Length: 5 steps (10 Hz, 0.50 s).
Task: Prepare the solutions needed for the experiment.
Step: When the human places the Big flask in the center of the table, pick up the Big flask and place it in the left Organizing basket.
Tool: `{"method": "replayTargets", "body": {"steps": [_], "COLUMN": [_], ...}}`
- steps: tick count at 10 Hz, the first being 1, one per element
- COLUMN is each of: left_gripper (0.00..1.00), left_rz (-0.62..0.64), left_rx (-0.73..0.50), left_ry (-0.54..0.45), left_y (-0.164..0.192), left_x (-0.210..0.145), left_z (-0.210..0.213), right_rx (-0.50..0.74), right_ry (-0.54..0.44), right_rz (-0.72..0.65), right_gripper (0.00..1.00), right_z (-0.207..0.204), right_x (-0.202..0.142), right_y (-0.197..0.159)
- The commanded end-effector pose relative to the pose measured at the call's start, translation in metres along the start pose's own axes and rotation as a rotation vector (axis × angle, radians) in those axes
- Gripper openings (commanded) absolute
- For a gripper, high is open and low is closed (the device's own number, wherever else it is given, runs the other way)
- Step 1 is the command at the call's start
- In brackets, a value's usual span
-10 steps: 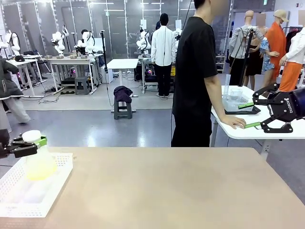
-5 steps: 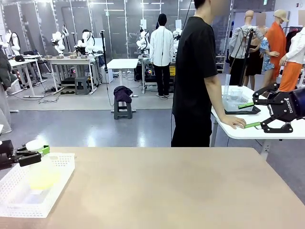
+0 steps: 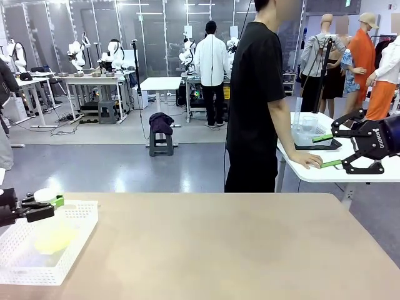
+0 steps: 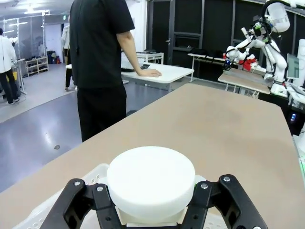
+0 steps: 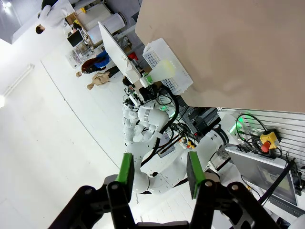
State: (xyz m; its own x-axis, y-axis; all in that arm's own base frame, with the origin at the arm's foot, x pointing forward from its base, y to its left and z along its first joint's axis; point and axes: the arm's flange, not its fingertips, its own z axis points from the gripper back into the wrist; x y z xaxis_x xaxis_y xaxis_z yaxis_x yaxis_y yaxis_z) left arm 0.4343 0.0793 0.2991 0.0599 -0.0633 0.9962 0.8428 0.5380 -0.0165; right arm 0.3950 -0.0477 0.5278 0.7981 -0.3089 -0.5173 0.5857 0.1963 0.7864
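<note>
- Evidently the setting-down step: the left gripper is clamped on the white-capped flask of yellow-green solution, inside the white basket at the worktop's left edge.
- Right gripper hangs part-open, empty.
- Next likely calls for releasing the flask in the basket.

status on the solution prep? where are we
Early. Done: nothing set out; the table shows no labware beyond the white basket. In hand: left gripper is shut on the white-capped bottle of yellowish liquid, inside the basket. Right gripper hangs open, holding nothing. Left: setting the bottle down and preparing.
</note>
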Motion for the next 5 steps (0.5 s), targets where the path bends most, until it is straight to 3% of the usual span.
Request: {"method": "replayTargets", "body": {"steps": [1,5], "left_gripper": [0.00,0.00], "left_rz": [-0.015,-0.025], "left_rx": [0.042,0.039], "left_ry": [0.007,0.000], "left_y": [0.0002,-0.0019], "left_x": [-0.0037,-0.0127], "left_z": [-0.0063,-0.0082], "right_rx": [0.010,0.010], "right_ry": [0.007,0.007], "right_rz": [0.007,0.007], "right_gripper": [0.57,0.57], "right_z": [0.0003,0.0003], "right_x": [-0.0011,-0.0011], "right_y": [0.0011,0.0011]}}
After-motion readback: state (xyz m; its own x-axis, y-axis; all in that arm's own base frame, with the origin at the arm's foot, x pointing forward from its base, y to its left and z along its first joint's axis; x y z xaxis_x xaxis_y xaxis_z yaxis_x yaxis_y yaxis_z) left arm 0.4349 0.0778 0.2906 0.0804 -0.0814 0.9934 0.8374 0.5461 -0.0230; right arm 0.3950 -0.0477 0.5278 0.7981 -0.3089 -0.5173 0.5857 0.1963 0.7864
